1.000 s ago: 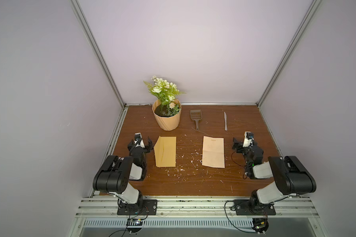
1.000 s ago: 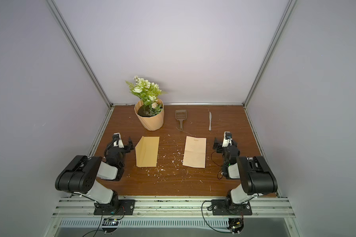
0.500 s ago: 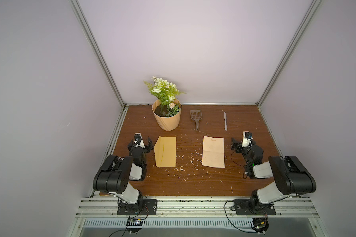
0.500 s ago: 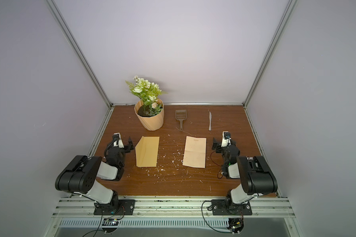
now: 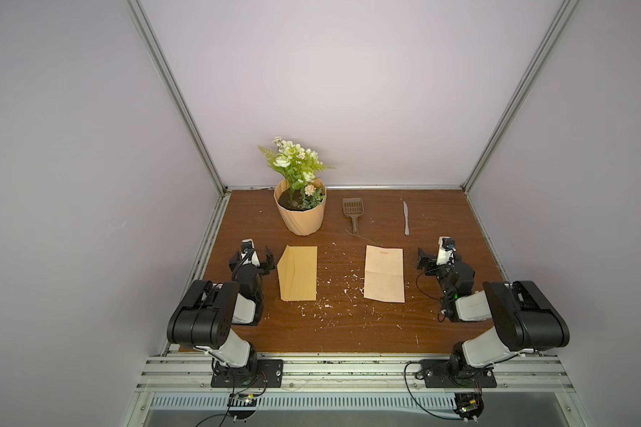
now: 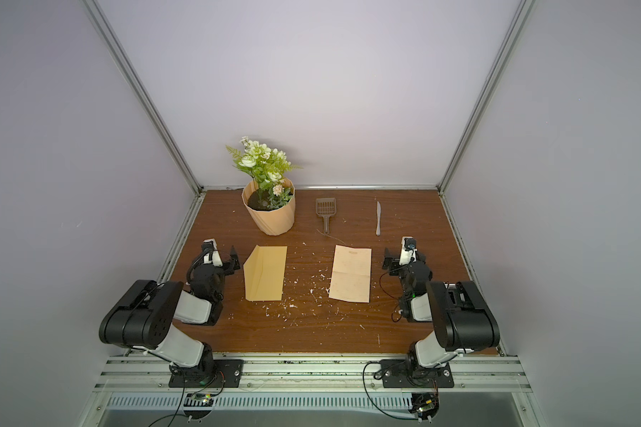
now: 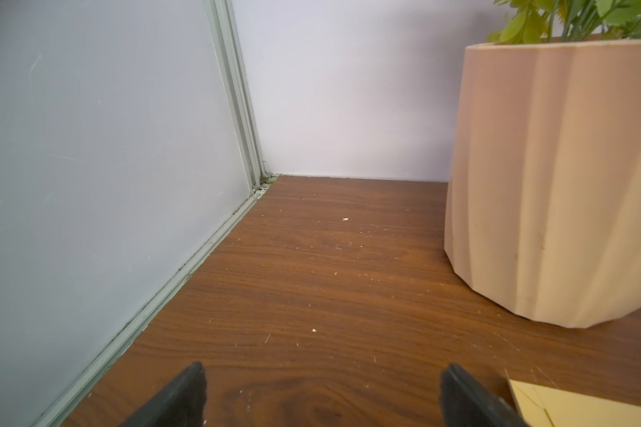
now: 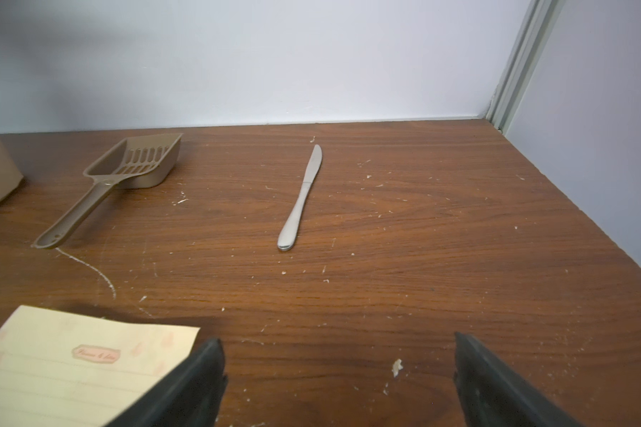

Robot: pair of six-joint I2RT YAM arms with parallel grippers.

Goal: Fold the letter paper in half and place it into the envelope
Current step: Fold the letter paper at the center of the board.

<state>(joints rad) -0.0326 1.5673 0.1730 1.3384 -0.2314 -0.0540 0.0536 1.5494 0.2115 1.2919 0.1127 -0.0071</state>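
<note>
The mustard-yellow envelope [image 5: 298, 273] [image 6: 265, 273] lies flat on the left of the wooden table, its flap pointing toward the left arm. The pale cream letter paper [image 5: 383, 273] [image 6: 350, 273] lies flat and unfolded on the right, with a faint crease across its middle. My left gripper [image 5: 251, 258] [image 6: 217, 258] [image 7: 321, 392] hovers just left of the envelope, open and empty; an envelope corner [image 7: 570, 406] shows beside one finger. My right gripper [image 5: 439, 260] [image 6: 402, 260] [image 8: 339, 373] sits just right of the paper [image 8: 71, 369], open, with bare table between its fingers.
A potted plant in a peach pot [image 5: 300, 218] [image 7: 552, 185] stands at the back left. A brown slotted scoop [image 5: 352, 210] [image 8: 126, 173] and a metal knife [image 5: 406, 218] [image 8: 302, 196] lie near the back wall. White scraps [image 5: 334, 292] litter the middle. Walls close three sides.
The right wrist has barely moved beside the paper. The paper, the envelope and the left arm have not moved; both grippers stay open.
</note>
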